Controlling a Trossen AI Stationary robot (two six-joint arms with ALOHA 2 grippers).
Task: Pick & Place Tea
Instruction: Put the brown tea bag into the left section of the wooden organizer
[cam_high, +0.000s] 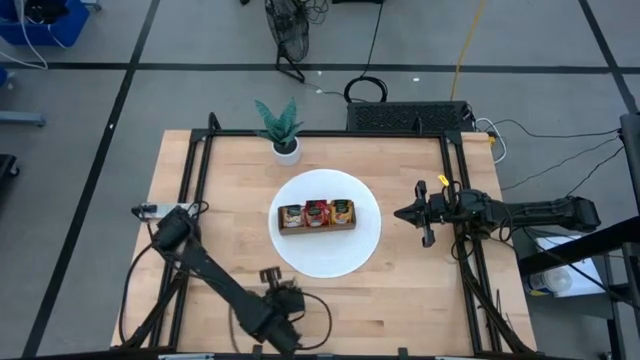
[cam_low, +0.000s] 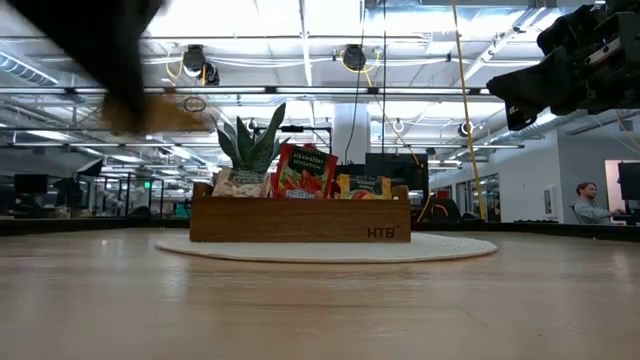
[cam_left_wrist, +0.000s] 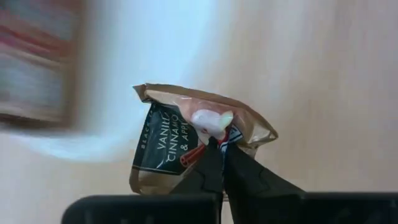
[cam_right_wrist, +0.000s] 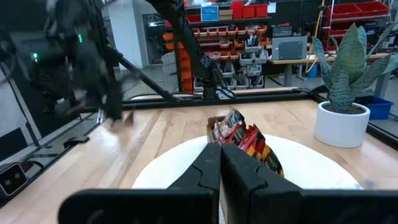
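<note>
My left gripper (cam_left_wrist: 222, 144) is shut on a pale beige tea sachet with a dark green label (cam_left_wrist: 168, 143). It hangs over the bare wood between the plate and the table's near edge (cam_high: 272, 280), left of the plate's near side. In the low view, arm and sachet (cam_low: 160, 115) are a blur at the upper left. The brown wooden tray (cam_high: 318, 215) stands on the round white plate (cam_high: 330, 262). Red, orange-yellow and beige sachets (cam_low: 305, 172) stand upright in its compartments. My right gripper (cam_high: 400, 213) is shut and empty, level in the air at the plate's right side. My left gripper pinches the beige sachet between its two fingertips on a printed face close to one edge (cam_left_wrist: 214, 127). The fingers slant steeply down at it from above. The sachet is bent and crumpled at the pinch and is lifted clear of the table.
A small potted plant (cam_high: 283, 130) in a white pot stands behind the plate at the far edge. Black frame rails (cam_high: 200, 170) run along the table's left and right sides. Bare wood lies around the plate. A person (cam_low: 590, 200) sits far off in the room.
</note>
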